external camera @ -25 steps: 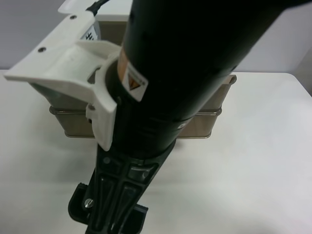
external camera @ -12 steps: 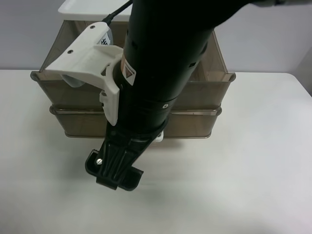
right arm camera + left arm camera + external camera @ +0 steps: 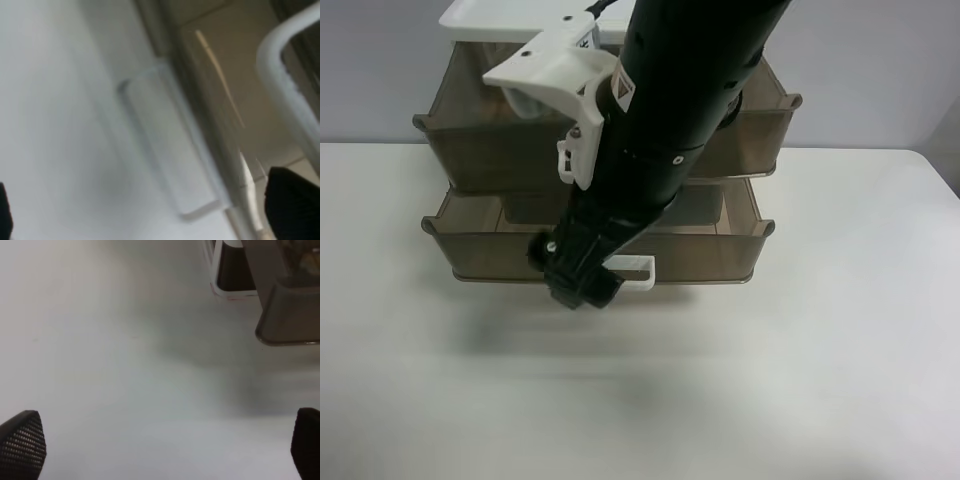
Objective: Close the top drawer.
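Even, soft overhead light; right wrist view heavily blurred, shadows faint.

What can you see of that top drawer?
The top drawer is a wide, shallow tray of smoky brown see-through plastic with a lipped rim. It sits level above a matching lower drawer and is set further back, so the lower one's inside shows in front of it. A white panel lies over its back. The black arm crosses its middle and hides its handle in the high view, so contact cannot be told.
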`<move>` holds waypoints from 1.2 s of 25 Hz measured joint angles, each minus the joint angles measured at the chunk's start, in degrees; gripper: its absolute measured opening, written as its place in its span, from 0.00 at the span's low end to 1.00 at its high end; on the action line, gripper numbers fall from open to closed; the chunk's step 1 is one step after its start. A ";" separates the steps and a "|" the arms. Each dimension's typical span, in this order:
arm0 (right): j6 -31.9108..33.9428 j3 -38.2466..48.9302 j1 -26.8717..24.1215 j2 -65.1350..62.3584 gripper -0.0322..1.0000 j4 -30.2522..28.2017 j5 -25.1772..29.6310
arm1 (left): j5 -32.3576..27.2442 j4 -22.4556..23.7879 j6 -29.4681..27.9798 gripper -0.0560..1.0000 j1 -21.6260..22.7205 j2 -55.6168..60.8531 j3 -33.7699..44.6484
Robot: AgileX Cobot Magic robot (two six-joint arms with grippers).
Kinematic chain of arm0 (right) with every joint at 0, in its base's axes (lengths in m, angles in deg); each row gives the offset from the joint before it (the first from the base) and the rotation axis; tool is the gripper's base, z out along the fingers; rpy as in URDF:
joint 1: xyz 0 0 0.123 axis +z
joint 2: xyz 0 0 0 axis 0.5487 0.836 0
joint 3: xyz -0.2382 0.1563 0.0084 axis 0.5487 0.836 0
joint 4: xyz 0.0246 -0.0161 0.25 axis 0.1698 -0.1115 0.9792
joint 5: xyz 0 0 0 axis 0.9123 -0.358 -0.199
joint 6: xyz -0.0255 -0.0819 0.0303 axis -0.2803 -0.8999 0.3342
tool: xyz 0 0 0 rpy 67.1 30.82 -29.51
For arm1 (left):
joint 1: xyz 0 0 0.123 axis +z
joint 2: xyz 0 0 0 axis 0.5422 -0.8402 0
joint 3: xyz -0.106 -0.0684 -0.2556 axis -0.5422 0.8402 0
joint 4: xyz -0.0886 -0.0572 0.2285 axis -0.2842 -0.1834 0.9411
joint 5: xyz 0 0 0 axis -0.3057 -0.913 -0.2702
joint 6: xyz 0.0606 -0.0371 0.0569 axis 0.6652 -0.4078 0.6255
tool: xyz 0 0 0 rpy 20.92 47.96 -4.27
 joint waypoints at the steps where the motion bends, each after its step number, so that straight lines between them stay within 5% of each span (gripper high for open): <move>1: -0.26 -0.73 -0.71 0.17 0.99 -0.33 -0.25 | 0.00 0.00 0.00 0.99 0.00 0.00 0.00; 16: -2.90 -18.61 -5.17 12.77 0.99 -2.17 1.21 | 0.00 0.00 0.00 0.99 0.00 0.00 0.00; 30: -6.30 -21.10 -11.56 15.30 0.99 2.12 -1.20 | 0.00 0.00 0.00 0.99 0.00 0.00 0.00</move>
